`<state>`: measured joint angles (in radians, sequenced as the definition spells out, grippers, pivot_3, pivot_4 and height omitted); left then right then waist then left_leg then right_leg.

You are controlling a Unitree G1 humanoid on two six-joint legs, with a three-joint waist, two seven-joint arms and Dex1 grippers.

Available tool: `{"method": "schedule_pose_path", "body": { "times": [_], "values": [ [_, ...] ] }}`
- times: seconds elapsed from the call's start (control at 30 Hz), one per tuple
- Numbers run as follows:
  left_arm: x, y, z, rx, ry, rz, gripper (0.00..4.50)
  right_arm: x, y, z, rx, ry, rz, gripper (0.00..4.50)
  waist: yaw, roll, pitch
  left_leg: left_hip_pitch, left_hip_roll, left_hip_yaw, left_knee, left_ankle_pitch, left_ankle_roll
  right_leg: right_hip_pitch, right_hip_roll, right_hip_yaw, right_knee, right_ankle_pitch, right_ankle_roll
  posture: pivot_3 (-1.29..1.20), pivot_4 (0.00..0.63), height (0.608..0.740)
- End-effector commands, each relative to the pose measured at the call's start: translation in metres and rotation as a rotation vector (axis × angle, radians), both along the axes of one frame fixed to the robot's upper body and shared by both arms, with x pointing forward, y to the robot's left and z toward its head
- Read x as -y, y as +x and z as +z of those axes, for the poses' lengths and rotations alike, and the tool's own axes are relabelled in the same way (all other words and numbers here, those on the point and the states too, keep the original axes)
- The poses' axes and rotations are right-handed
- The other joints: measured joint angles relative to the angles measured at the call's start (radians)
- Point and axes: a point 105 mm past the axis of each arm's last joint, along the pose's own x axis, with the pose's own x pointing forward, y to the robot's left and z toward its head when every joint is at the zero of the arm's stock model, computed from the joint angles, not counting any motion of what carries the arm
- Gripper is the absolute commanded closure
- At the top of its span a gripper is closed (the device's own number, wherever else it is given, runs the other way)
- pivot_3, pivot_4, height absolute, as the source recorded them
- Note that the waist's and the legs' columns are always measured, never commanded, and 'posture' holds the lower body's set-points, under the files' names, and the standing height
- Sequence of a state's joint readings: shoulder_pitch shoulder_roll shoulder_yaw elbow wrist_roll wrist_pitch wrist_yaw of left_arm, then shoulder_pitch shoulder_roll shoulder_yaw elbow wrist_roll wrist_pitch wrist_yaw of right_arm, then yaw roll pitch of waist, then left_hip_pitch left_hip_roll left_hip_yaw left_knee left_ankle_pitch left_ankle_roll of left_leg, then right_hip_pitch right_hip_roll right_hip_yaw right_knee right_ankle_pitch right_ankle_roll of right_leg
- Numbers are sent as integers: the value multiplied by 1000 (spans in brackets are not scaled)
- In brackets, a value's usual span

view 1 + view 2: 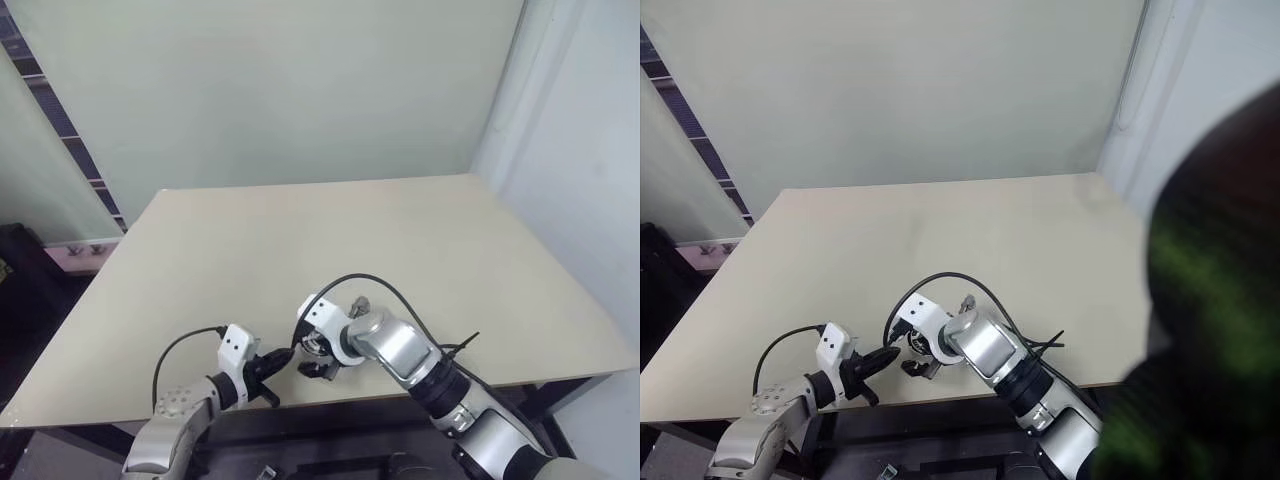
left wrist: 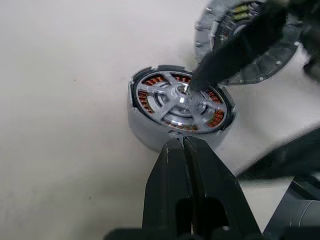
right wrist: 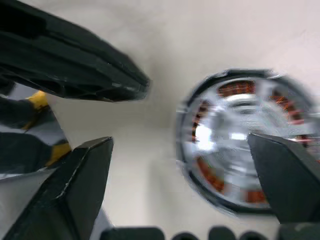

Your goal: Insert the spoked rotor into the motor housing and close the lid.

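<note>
The motor housing (image 2: 145, 132) stands on the table near its front edge, copper-brown windings showing around its inside. The shiny spoked rotor (image 2: 177, 97) lies inside the housing. The dark lid (image 2: 275, 60) lies just beside the housing, partly hidden by a black finger (image 2: 235, 50) of my right gripper. My right gripper (image 3: 179, 140) hangs just over the housing (image 3: 240, 145) with its fingers spread wide and nothing held. My left gripper (image 2: 181, 142) is shut and empty, its tips right at the housing's near wall. From the head, both grippers meet at the housing (image 1: 318, 348).
The beige table (image 1: 400, 250) stretches away behind the parts, with a pale wall beyond its far edge. A black cable (image 1: 400, 295) loops over my right wrist. The parts sit close to the table's front edge (image 1: 300, 400).
</note>
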<state>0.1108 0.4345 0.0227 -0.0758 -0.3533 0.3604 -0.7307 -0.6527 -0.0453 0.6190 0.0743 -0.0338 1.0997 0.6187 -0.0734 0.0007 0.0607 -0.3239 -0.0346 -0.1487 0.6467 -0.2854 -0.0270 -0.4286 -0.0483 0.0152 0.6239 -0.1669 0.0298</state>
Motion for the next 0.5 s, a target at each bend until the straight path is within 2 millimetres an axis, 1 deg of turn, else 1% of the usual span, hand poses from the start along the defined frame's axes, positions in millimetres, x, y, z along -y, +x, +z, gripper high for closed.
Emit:
{"method": "schedule_pose_path", "body": {
  "times": [0.03, 0.17, 0.23, 0.33, 0.43, 0.5],
  "values": [
    [-11, 4, 16, 67, 11, 24, 4500, -2, 5, 32, 118, 57, 38, 15, -1, 0, 0, 0, 0, 0, 0, 0, 0, 0, 0, 0, 0, 0, 0, 0, 0, 740],
    [-18, 3, 17, 67, 18, 39, 4500, 3, 10, 52, 157, 111, 21, 15, -1, 0, 0, 0, 0, 0, -2, 0, 0, -1, 0, 0, 0, 0, 0, 0, 0, 740],
    [-20, 3, 18, 67, 21, 44, 4500, 11, 19, 66, 210, 136, -9, 15, -1, 0, 0, 0, 0, 0, -2, 0, 0, -1, 0, 0, 0, 0, 0, 0, 0, 740],
    [-22, 4, 19, 67, 25, 50, 4500, 28, 36, 86, 284, 166, -78, 15, 3, 0, 0, 0, -1, 0, -2, 0, 0, -1, -1, 0, -1, 0, 0, 0, 0, 740],
    [-23, 6, 20, 67, 27, 51, 4500, 42, 48, 101, 336, 182, -135, 15, 3, 0, 0, -1, -1, 0, -1, 0, 0, 0, -1, 0, -1, 0, 0, 0, 0, 740],
    [-23, 7, 21, 68, 29, 51, 4500, 59, 61, 112, 405, 155, -184, 15, 2, 0, 0, -1, -1, 0, -1, 0, 0, 0, -1, 0, -1, 0, 0, 0, 0, 740]
  ]
}}
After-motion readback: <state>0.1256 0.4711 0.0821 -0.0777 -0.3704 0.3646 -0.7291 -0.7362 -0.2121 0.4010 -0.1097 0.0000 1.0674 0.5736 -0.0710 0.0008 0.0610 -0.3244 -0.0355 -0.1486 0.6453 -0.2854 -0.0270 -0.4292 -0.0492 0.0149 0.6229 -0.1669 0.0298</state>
